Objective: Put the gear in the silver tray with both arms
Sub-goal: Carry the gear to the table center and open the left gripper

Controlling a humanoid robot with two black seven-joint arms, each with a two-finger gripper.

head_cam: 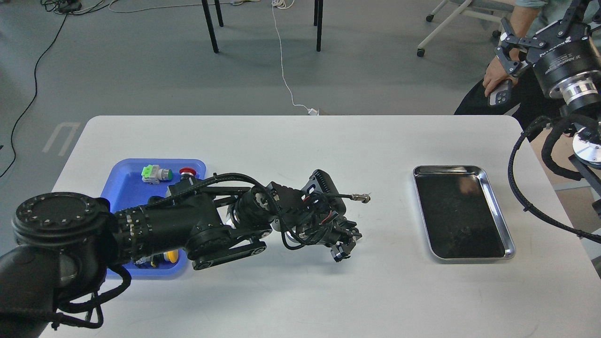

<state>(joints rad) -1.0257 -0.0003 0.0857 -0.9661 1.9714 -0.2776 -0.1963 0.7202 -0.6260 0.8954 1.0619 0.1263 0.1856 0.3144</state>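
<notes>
The left hand hangs low over the white worktop, left of the silver tray and well apart from it; its dark fingers bunch together, so I cannot tell its opening or any load. Its arm stretches across the blue tray. The right hand is raised beyond the silver tray's far right corner, fingers spread, holding nothing

White table w/ blue tray left, silver tray right; blue tray's contents partly hidden.
</notes>
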